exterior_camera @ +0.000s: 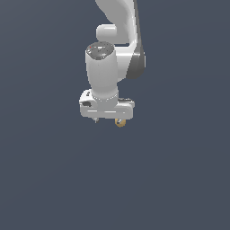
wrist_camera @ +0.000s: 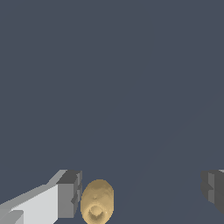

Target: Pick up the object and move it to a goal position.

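One arm: white Panda arm (exterior_camera: 110,54) reaching down in the exterior view, wrist pointing at the surface below.
Gripper: gripper (exterior_camera: 108,119) hangs low under the white hand block; in the wrist view its midpoint falls about (wrist_camera: 142,197).
Fingers: spread wide apart, released, nothing clamped. One finger (wrist_camera: 70,194) with a dark pad shows on one side of the wrist view, the other finger (wrist_camera: 213,189) sits at the far edge, mostly cropped.
Object: small tan-brown egg-shaped object (wrist_camera: 97,202), speckled skin, darker dimple at the end nearer the camera. Lies in the gap between the fingers, just beside the first finger's pad, well apart from the other finger. Contact with the near pad: cannot tell.
Object, exterior view: only a small tan bit of it peeks out (exterior_camera: 120,122) under the hand block, toward the exterior view's right; the rest is hidden by the gripper.
Surface: flat dark blue-grey ground (exterior_camera: 179,179), uniform, no edges visible; whether the object rests on it or is off it cannot be told.
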Available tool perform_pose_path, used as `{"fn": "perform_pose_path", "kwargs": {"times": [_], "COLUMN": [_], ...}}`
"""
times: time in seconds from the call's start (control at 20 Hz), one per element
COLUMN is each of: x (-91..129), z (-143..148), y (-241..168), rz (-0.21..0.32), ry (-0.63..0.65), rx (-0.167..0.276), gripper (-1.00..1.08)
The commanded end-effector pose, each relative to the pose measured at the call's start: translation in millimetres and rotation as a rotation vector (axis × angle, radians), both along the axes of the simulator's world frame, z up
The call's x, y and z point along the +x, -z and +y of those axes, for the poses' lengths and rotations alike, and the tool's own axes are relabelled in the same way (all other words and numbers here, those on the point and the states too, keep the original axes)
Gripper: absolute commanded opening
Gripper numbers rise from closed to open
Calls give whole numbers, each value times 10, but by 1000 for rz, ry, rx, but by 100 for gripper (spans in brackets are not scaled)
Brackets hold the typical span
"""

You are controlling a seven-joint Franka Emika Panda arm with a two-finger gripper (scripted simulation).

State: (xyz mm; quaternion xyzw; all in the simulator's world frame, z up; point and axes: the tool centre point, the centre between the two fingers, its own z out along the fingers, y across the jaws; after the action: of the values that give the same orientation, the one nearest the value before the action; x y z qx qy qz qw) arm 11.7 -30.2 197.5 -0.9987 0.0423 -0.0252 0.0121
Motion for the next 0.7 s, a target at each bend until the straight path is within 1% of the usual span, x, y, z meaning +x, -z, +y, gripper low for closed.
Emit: {"fn": "perform_pose_path", "kwargs": {"times": [0.0,0.35,0.65], "x": [1,-104,-324], "z": [6,79,217], "y": [1,131,371], "rz": [0,6,16], "ry": [-1,-5,-14], "rx": [0,-3,-8], "gripper": [100,100,100]}}
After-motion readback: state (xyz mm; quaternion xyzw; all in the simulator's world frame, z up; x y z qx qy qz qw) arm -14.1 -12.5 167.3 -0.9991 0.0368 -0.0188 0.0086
